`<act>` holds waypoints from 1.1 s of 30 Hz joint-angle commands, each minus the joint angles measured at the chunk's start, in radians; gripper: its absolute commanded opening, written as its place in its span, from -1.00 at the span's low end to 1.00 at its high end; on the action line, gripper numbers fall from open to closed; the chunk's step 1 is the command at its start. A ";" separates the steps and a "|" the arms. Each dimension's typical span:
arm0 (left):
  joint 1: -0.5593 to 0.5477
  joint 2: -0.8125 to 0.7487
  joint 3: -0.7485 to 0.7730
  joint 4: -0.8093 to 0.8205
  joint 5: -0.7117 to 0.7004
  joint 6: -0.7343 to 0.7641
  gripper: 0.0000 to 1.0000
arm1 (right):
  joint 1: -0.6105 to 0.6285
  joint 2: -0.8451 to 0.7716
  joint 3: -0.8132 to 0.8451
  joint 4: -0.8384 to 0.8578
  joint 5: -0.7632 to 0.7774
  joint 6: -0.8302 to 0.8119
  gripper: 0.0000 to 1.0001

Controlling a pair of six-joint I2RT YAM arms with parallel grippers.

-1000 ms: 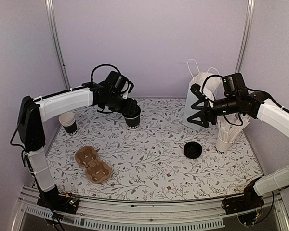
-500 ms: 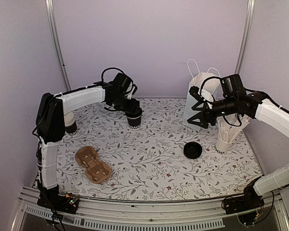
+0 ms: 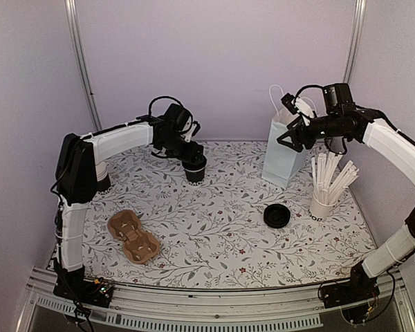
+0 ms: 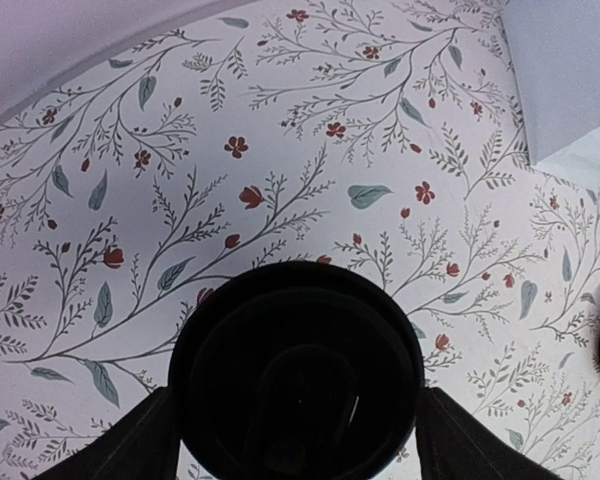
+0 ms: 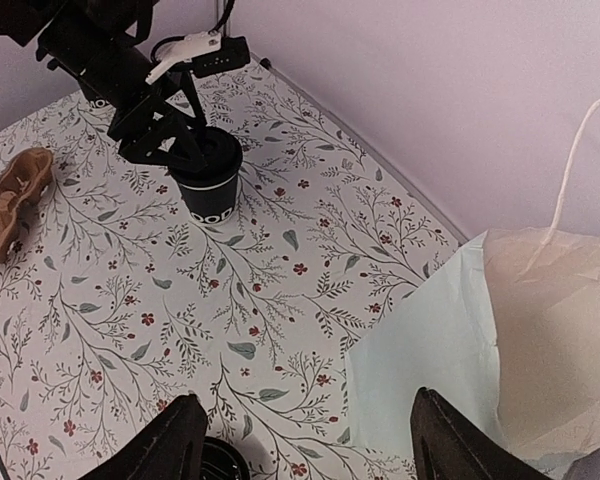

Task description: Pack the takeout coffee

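Note:
The takeout coffee (image 3: 195,170), a small black cup with its black lid on, stands on the flowered table at the back centre. My left gripper (image 3: 192,160) straddles it from above. In the left wrist view the lid (image 4: 295,375) fills the space between both fingers (image 4: 145,440), which lie against its outline; whether they press on it does not show. The pale-blue paper bag (image 3: 282,155) stands upright at the back right. My right gripper (image 3: 292,131) hangs open and empty by the bag's upper left edge (image 5: 450,330).
A loose black lid (image 3: 277,216) lies on the table in front of the bag. A white cup of wooden stirrers (image 3: 323,204) stands at the right. The brown cup carrier (image 3: 133,236) lies front left. Another cup (image 3: 100,181) stands behind the left arm.
My right gripper has risen and moved back from beside the bag's front to its top edge. The left arm swung in, and the coffee sits slightly further right.

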 commanded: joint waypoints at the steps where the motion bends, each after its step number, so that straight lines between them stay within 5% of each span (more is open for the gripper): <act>1: 0.011 -0.038 0.025 -0.043 -0.004 0.017 0.67 | 0.000 0.054 0.111 -0.037 0.075 0.036 0.47; 9: 0.004 -0.175 -0.038 -0.065 -0.045 0.011 0.73 | -0.001 0.194 0.293 -0.064 0.268 0.001 0.45; 16: -0.085 -0.450 -0.413 0.076 -0.051 -0.062 0.69 | -0.002 0.311 0.361 -0.083 0.329 -0.057 0.31; 28: -0.196 -0.881 -0.817 0.105 -0.079 -0.219 0.42 | 0.013 0.348 0.370 -0.151 0.193 -0.071 -0.93; 33: -0.182 -0.982 -0.877 0.087 -0.135 -0.220 0.40 | 0.086 0.319 0.322 -0.167 0.132 -0.117 -1.00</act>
